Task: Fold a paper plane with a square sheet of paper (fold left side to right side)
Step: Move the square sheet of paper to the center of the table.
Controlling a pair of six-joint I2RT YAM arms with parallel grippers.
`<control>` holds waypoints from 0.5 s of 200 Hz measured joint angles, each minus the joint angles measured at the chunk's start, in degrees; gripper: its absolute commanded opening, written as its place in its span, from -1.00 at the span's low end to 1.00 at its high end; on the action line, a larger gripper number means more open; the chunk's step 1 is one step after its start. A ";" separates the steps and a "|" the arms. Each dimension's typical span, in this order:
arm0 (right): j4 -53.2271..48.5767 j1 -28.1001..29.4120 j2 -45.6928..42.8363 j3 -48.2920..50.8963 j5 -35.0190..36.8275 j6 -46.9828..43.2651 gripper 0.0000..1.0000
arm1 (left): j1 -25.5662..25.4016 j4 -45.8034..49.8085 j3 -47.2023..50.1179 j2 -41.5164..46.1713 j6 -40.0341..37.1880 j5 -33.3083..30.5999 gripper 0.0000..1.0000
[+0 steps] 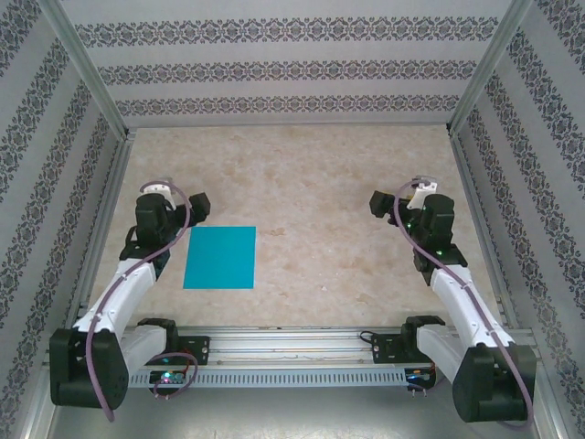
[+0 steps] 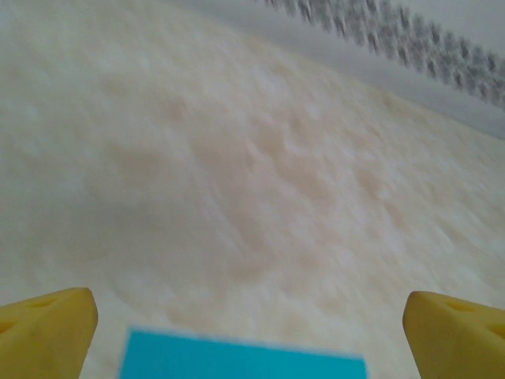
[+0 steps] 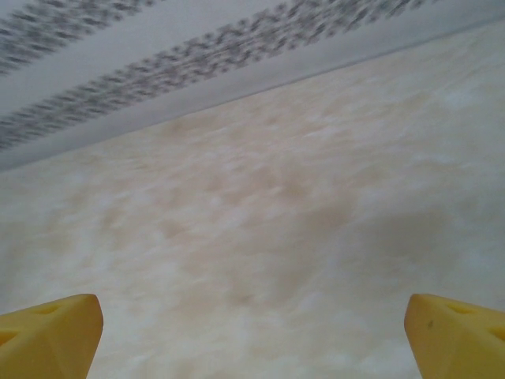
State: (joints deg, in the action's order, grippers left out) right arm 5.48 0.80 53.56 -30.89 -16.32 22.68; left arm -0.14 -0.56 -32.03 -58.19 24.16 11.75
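Note:
The square sheet of paper (image 1: 219,257) lies flat and unfolded on the table, teal-blue, left of centre. My left gripper (image 1: 196,208) hovers just beyond the sheet's far left corner, apart from it. In the left wrist view the yellow fingertips (image 2: 47,332) stand wide apart, so the left gripper (image 2: 251,335) is open and empty, with the paper's edge (image 2: 245,363) low between them. My right gripper (image 1: 378,203) is far off on the right side. It (image 3: 252,339) is open too, with bare table between its fingertips (image 3: 458,335).
The beige marbled table (image 1: 320,183) is closed in by patterned walls at the back and both sides, with metal rails (image 1: 110,183) along them. The arm bases and a cable tray (image 1: 283,357) run along the near edge.

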 measured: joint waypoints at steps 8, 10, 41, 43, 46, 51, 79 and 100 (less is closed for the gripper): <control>-1.77 0.61 -0.37 -0.52 -2.91 2.62 0.96 | 0.00 3.74 0.00 0.37 1.99 3.13 0.89; -2.25 0.72 -0.42 -0.61 -3.54 3.08 0.96 | 0.00 4.31 0.02 0.37 2.29 3.63 0.88; -9.49 4.13 0.02 -0.83 -9.42 8.57 0.97 | -0.17 12.79 1.73 -2.05 7.26 14.05 0.62; -9.99 4.42 0.11 -0.83 -9.55 8.66 0.96 | -0.17 13.18 1.84 -2.34 7.30 14.60 0.60; -10.64 4.83 0.24 -0.83 -9.68 8.79 0.97 | -0.22 13.46 2.05 -2.97 7.65 15.30 0.58; -11.61 5.53 0.48 -0.85 -9.68 8.96 0.96 | -0.28 13.90 2.38 -4.00 7.96 16.55 0.54; -16.33 8.74 1.79 -1.01 -8.76 8.94 0.96 | -1.49 14.53 2.99 -10.84 9.44 20.76 0.45; -18.84 9.86 2.45 -1.64 -7.21 8.85 0.96 | -3.76 14.32 2.97 -15.34 10.08 21.49 0.37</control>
State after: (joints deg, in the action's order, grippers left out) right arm -13.37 10.66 56.01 -32.53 -23.53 31.53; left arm -3.90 13.76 -29.06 -73.54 34.24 33.23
